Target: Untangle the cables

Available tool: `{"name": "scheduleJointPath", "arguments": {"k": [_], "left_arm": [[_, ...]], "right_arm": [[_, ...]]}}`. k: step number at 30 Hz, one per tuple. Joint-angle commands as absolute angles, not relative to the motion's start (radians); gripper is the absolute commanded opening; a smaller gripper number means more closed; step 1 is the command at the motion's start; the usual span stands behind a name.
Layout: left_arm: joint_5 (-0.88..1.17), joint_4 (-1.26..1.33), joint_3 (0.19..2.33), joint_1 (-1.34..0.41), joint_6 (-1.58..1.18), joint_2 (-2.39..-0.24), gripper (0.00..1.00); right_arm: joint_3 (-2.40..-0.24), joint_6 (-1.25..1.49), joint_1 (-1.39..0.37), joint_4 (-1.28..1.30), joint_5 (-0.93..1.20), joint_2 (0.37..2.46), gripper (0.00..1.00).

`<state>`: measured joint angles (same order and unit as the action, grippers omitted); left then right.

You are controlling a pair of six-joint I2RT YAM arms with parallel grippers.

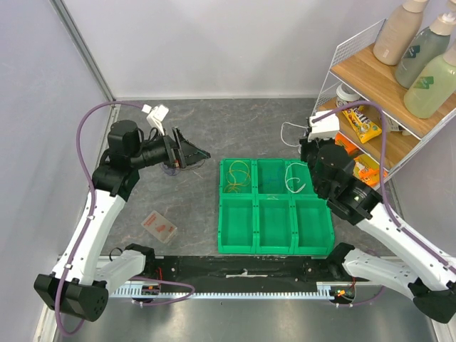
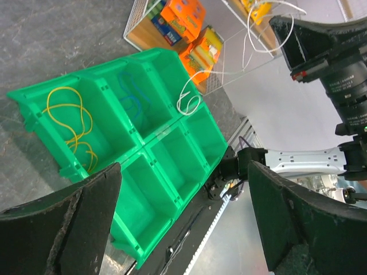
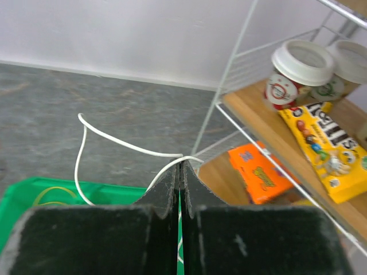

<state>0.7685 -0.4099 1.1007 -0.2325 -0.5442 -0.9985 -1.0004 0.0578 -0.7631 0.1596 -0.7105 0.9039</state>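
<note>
Firstly, hazards. The left gripper (image 1: 194,153) hangs with its jaws wide apart and nothing between them, above a small dark and purple tangle of cables (image 1: 171,169) on the table. The tangle's strands cannot be told apart in the overhead view. In my judgement, a blind grab there would likely lift several strands at once.

At far right, the right gripper (image 3: 180,167) has its jaws pressed together on the white cable (image 3: 112,136), close beside the wire shelf (image 1: 370,78). A swing toward it could snag the cable. Lifting could pull the lower loop out of its compartment.

Secondly, containers. The green tray (image 1: 220,214) has six compartments.
- **Back left:** the yellow cable (image 1: 236,178).
- **Back middle:** a blue cable (image 2: 135,94).
- **Back right:** the white cable's lower loop, hanging over the rim.
- **Front row:** all three compartments appear empty.
</note>
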Motion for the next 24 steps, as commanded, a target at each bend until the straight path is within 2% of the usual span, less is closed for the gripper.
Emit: {"name": "scheduleJointPath", "arguments": {"k": [1, 7, 11, 19, 24], "left_arm": [[0.767, -0.410, 1.078, -0.233, -0.480, -0.971, 0.96], [0.793, -0.417, 1.066, -0.233, -0.472, -0.969, 0.97], [0.801, -0.414, 1.063, -0.232, -0.471, -0.965, 0.97], [0.821, -0.425, 1.049, -0.233, -0.468, -0.942, 0.97], [0.824, -0.437, 1.037, -0.235, -0.459, -0.934, 0.97]], "right_arm": [[-0.986, -0.070, -0.739, 0.132, -0.899, 0.936, 0.00], [-0.940, -0.126, -0.724, 0.104, -0.983, 0.992, 0.00], [-0.894, -0.034, -0.707, 0.123, -0.989, 1.028, 0.00], [-0.844, 0.386, -0.623, 0.337, -0.726, 1.078, 0.00], [-0.847, 0.532, -0.537, 0.464, -0.603, 1.133, 0.00]]}}
